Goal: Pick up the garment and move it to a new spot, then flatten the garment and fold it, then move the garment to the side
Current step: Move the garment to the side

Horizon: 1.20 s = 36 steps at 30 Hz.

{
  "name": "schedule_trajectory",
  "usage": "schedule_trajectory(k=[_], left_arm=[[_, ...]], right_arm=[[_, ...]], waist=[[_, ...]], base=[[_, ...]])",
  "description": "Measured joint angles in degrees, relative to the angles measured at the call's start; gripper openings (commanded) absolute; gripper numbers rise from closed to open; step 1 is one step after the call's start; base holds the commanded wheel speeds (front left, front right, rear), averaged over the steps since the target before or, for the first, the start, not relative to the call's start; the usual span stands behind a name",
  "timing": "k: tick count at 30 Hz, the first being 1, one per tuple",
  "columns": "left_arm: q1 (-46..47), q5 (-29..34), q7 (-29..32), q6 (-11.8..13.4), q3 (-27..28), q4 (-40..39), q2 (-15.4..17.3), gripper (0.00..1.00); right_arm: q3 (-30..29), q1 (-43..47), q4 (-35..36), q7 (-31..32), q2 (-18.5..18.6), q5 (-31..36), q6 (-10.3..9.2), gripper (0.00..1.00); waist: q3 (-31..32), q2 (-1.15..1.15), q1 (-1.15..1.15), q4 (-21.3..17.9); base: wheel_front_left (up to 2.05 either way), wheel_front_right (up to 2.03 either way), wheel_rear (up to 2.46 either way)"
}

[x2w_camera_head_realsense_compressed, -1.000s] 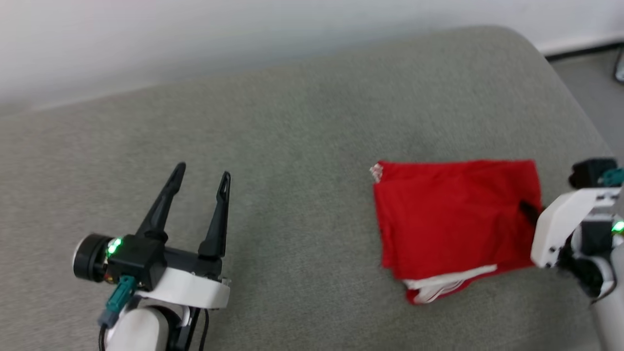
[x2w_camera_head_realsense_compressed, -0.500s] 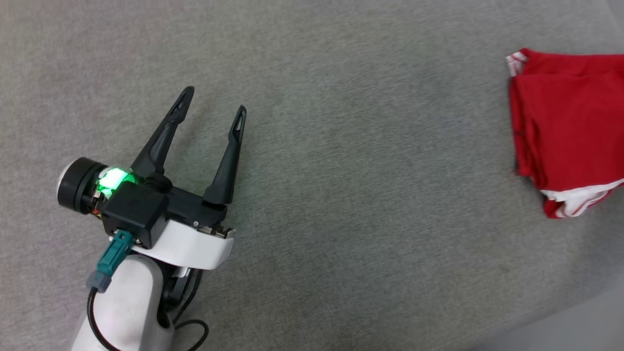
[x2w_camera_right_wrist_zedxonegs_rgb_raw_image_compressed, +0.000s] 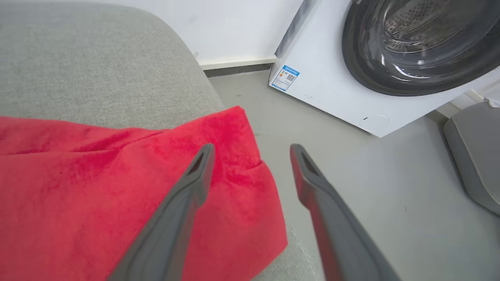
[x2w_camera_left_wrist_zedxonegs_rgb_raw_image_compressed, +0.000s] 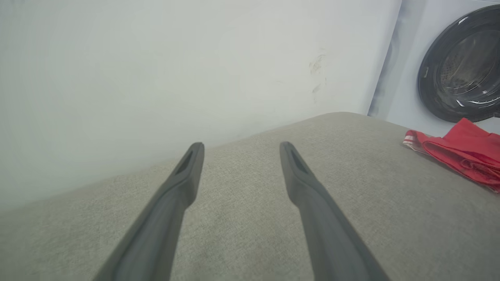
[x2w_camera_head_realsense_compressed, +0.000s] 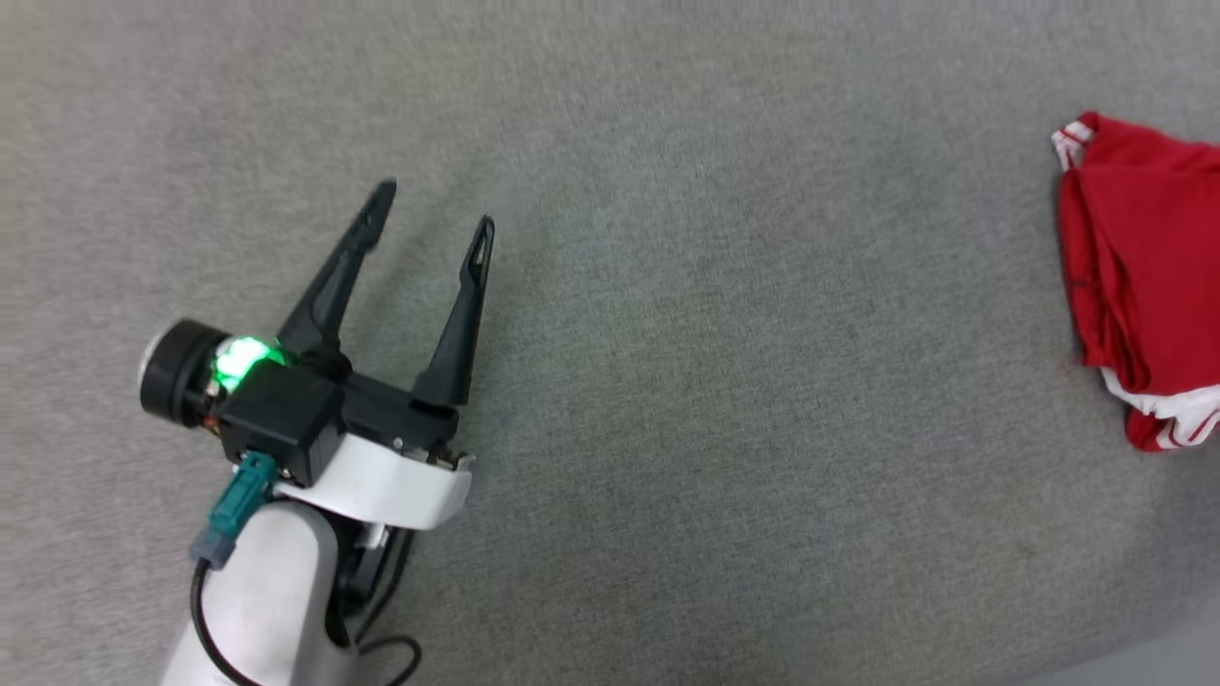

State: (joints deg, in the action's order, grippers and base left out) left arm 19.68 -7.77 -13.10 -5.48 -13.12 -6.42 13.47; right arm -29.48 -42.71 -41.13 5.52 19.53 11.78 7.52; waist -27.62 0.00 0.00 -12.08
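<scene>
One red garment [x2w_camera_head_realsense_compressed: 1144,276] is seen folded into a compact stack at the right edge of the head view, laid on a grey upholstered surface [x2w_camera_head_realsense_compressed: 715,381]. White cloth with red stripes is shown at its near corner, and striped trim at its far left corner. In the right wrist view the garment is found at a rounded corner of that surface, with one red corner reaching the surface's edge.

The right gripper [x2w_camera_right_wrist_zedxonegs_rgb_raw_image_compressed: 252,148] is held beside that corner with its two dark fingers spread wide and nothing gripped between them. The finger on that view's left is seen across the red cloth, the other against the grey floor [x2w_camera_right_wrist_zedxonegs_rgb_raw_image_compressed: 351,187]; whether the cloth is touched cannot be told.

The left gripper [x2w_camera_head_realsense_compressed: 435,205] is placed well apart from the garment, over bare upholstery, its fingers likewise spread wide and empty. A green light [x2w_camera_head_realsense_compressed: 238,360] is lit at its wrist.

Beyond the surface, a white washing machine [x2w_camera_right_wrist_zedxonegs_rgb_raw_image_compressed: 332,89] with a dark round door is set on the floor, and a pale wall [x2w_camera_left_wrist_zedxonegs_rgb_raw_image_compressed: 156,78] is seen behind.
</scene>
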Motion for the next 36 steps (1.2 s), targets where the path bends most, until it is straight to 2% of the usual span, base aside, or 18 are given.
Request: schedule_trajectory(k=[5,14,25,36], left_arm=[[-3.2,-1.2,-0.8,1.2,0.2,2.6,-1.3,1.00],[-10.9,-3.3,-1.6,4.0,1.2,7.2,-3.7,1.00],[-17.1,-4.5,-1.8,5.6,2.9,10.6,-4.7,1.00],[-19.9,-4.6,-1.8,6.5,6.0,12.6,-4.1,1.00]], right_arm=[[-2.5,3.5,2.5,-5.9,-1.8,1.4,0.00,1.00],[2.1,16.0,10.3,-11.1,-4.9,-4.6,0.00,1.00],[10.6,32.7,27.1,-8.7,-12.9,-10.0,0.00,1.00],[21.2,40.8,35.8,-7.5,-16.1,-15.2,0.00,1.00]], waist=[[4.2,0.00,0.00,0.9],[14.2,0.00,-0.01,3.3],[23.2,0.00,-0.02,8.8],[27.9,0.00,-0.01,14.6]], base=[[0.00,0.00,0.00],[0.00,0.00,0.00],[0.00,0.00,0.00],[0.00,0.00,0.00]])
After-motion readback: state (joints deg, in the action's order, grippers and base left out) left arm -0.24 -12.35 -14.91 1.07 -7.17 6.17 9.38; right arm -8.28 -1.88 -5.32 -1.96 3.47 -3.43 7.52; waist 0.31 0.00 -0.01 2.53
